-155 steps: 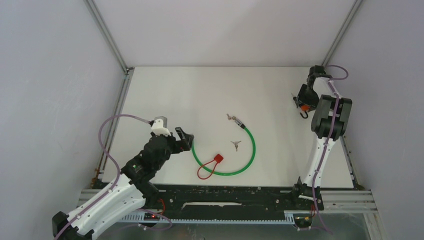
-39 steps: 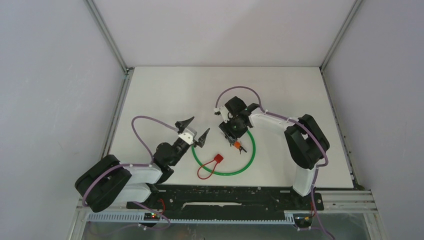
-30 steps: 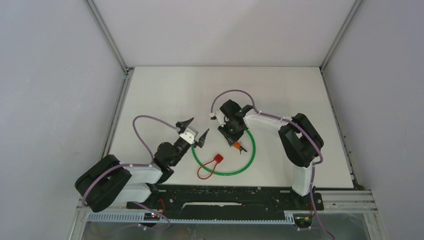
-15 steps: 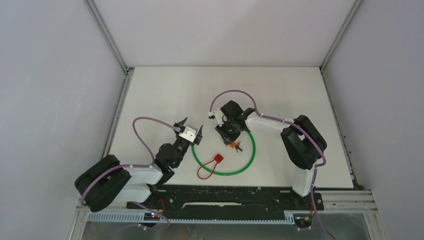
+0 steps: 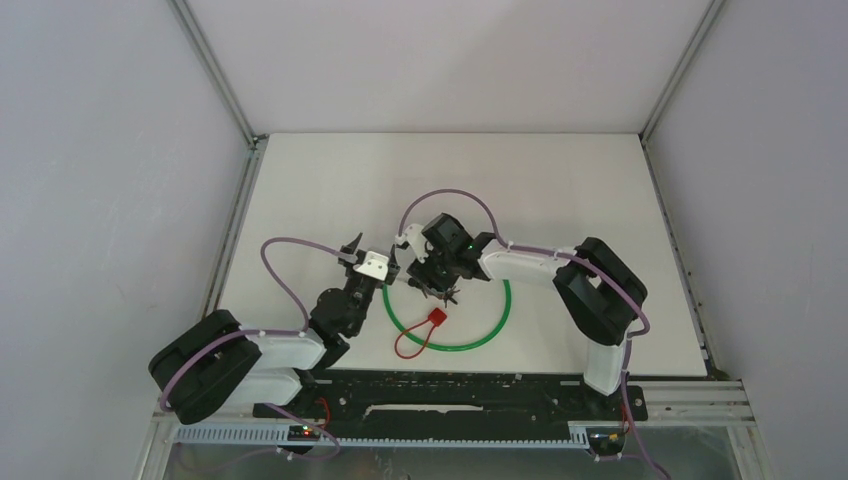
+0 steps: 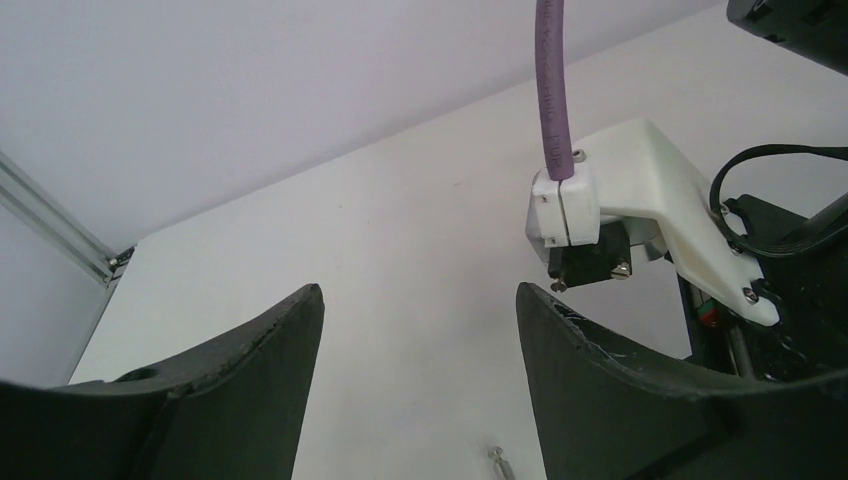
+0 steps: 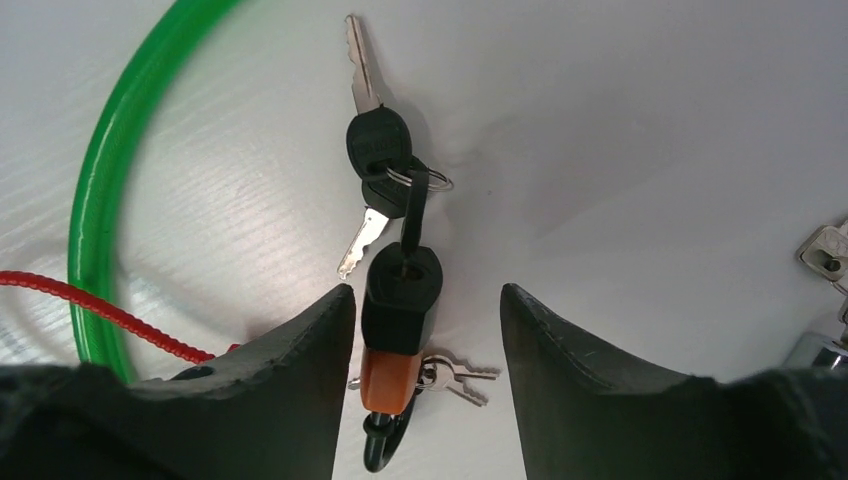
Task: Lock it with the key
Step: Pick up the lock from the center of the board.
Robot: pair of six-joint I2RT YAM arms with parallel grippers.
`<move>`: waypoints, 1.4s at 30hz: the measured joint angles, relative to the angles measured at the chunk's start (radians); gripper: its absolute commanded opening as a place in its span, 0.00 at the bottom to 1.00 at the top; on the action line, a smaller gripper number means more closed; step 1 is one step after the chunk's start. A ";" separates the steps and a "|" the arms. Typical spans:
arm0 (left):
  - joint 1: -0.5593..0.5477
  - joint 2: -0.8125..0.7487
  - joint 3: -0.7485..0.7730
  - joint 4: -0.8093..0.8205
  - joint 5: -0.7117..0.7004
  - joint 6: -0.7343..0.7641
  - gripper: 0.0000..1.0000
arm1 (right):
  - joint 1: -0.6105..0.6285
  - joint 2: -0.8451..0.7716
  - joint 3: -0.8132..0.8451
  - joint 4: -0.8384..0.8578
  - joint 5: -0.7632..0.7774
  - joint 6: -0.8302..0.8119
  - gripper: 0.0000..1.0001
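In the right wrist view a black and orange lock (image 7: pixel 400 295) lies on the white table, with two black-headed keys (image 7: pixel 378 140) on a ring at its far end. My right gripper (image 7: pixel 428 295) stands open around it. The lock is close to the left finger (image 7: pixel 300 370), and a wide gap separates it from the other finger. Small silver keys (image 7: pixel 462 376) lie beside the orange part. From above, my right gripper (image 5: pixel 438 283) is over the green cable's left side. My left gripper (image 5: pixel 372 255) is open just left of it, with nothing between its fingers (image 6: pixel 270 350).
A green cable loop (image 5: pixel 506 300) lies mid-table, with a red tag and its thin red cable (image 5: pixel 436 316) at its near left. A silver cable end (image 7: pixel 825 255) shows at the right edge of the right wrist view. The right arm's white camera mount (image 6: pixel 640 190) is close ahead of my left fingers.
The right arm has carried the lock leftward across the green loop toward the left gripper, and its jaws have spread apart. The left gripper has shifted slightly right and narrowed a little.
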 measured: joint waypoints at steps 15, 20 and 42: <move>0.000 -0.002 0.000 0.000 -0.004 0.007 0.74 | -0.020 -0.013 -0.002 -0.084 -0.004 -0.032 0.43; 0.000 -0.010 0.000 0.007 -0.019 0.007 0.73 | -0.024 0.011 0.029 -0.116 -0.019 -0.033 0.31; 0.001 0.002 0.000 0.122 0.144 -0.063 0.81 | -0.268 -0.233 -0.285 0.168 -0.151 0.148 0.00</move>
